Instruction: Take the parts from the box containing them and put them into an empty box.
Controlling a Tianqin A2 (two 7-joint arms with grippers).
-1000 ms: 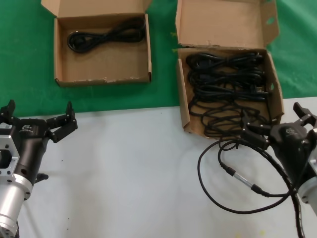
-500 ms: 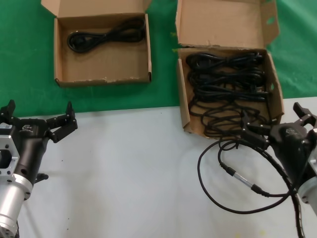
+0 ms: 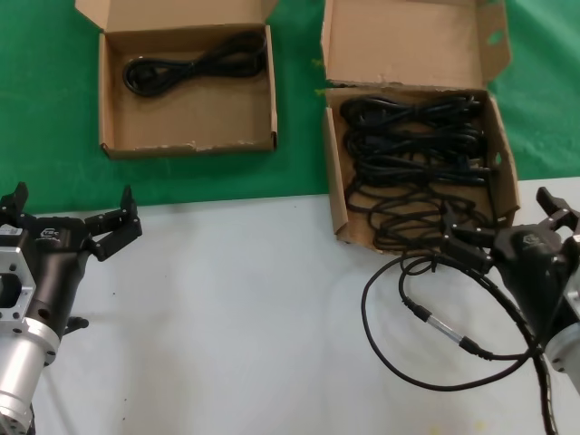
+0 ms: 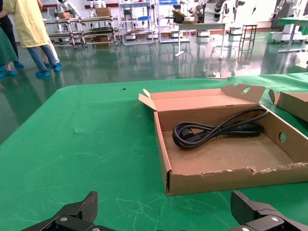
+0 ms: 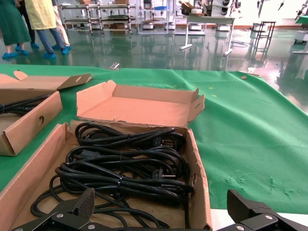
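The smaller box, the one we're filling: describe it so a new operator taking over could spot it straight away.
On the green cloth beyond the white table, two open cardboard boxes sit side by side. The smaller box is the one on the robot's left, ahead of the left gripper. It is more oblong, with low walls, and holds a single coiled black cable, while the larger box is crammed with them.

A green cloth (image 3: 36,118) covers the far part of the table, meeting a pale grey surface (image 3: 236,335) nearer the camera. Beyond it, a glossy workshop floor (image 4: 144,57) holds metal racks (image 4: 72,29) and people, one in a yellow coat (image 4: 31,29).
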